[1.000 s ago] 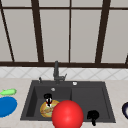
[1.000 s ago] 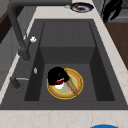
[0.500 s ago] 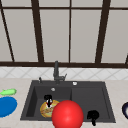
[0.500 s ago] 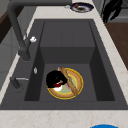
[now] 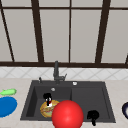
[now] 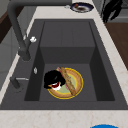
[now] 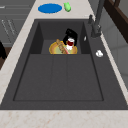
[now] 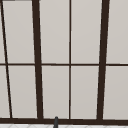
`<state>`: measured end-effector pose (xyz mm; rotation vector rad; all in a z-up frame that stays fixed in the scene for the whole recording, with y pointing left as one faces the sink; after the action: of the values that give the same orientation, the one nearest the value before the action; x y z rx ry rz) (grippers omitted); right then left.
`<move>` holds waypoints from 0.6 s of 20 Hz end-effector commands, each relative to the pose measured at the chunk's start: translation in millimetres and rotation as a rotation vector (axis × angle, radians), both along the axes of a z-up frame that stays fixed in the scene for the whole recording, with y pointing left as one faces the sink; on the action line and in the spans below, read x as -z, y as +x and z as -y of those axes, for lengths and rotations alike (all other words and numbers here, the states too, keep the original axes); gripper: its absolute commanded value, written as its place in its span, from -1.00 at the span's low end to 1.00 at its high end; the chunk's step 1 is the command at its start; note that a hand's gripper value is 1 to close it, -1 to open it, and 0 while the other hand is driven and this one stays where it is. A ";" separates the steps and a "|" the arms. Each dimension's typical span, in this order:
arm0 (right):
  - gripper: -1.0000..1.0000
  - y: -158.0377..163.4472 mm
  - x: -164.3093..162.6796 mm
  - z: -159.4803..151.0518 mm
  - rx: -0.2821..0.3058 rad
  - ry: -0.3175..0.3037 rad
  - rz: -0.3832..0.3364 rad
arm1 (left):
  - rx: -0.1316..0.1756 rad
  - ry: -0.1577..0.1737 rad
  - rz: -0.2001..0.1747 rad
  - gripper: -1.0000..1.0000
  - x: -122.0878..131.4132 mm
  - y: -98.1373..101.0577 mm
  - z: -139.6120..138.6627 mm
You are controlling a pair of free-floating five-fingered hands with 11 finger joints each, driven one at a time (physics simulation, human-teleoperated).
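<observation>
A yellow-rimmed plate [image 6: 76, 87] lies on the floor of the sink's left basin, with a long brown stick-like piece [image 6: 68, 81] across it. My left hand [image 5: 47, 96] is down in that basin at the plate's faucet side, fingers curled round a small white and red thing [image 6: 56, 85]. The same hand [image 7: 70, 34] and the white and red thing [image 7: 70, 43] show from the right side, above the plate [image 7: 56, 49]. My right hand [image 5: 93, 115] hangs in the air off the sink's front right edge, fingers relaxed and holding nothing; the right hand [image 6: 111, 8] also shows from the left side.
A big red ball [image 5: 67, 115] covers the sink's front rim in the front view. A blue plate [image 5: 6, 106] and a green item [image 5: 8, 91] lie on the left counter. A dark plate [image 6: 81, 7] sits on the right counter. The faucet [image 5: 56, 72] stands behind the basins.
The left hand has shifted slightly toward the faucet side of the plate, baring more of the brown stick. The right hand has stayed put.
</observation>
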<state>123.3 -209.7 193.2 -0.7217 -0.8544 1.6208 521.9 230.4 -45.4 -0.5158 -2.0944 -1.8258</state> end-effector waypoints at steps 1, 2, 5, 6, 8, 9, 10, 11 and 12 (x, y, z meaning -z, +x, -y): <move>0.00 0.0 0.0 0.0 0.000 0.000 0.000 | -0.013 0.000 0.011 -1.00 4.5 -2.9 2.5; 0.00 0.0 0.0 0.0 0.000 0.000 0.000 | -0.004 0.001 0.031 -1.00 2.2 -1.2 0.7; 0.00 0.0 0.0 0.0 0.000 0.000 0.000 | 0.021 0.011 0.019 -1.00 -1.3 0.3 0.8; 0.00 0.0 0.0 0.0 0.000 0.000 0.000 | 0.021 0.011 0.009 -1.00 -1.2 0.2 0.8; 0.00 0.0 0.0 0.0 0.000 0.000 0.000 | 0.025 0.009 -0.002 -1.00 -2.5 0.0 1.4; 0.00 0.0 0.0 0.0 0.000 0.000 0.000 | 0.027 0.010 0.009 -1.00 -6.3 -0.3 2.9; 0.00 0.0 0.0 0.0 0.000 0.000 0.000 | 0.026 0.012 0.013 -1.00 -9.5 -0.3 2.4; 0.00 0.0 0.0 0.0 0.000 0.000 0.000 | 0.026 0.013 0.006 -1.00 -13.1 -0.4 1.1; 0.00 0.0 0.0 0.0 0.000 0.000 0.000 | 0.028 0.012 -0.003 -1.00 -17.1 -0.5 0.8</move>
<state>123.3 -209.7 193.2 -0.7217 -0.8544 1.6208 521.3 229.5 -37.8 -0.5628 -2.0704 -1.8420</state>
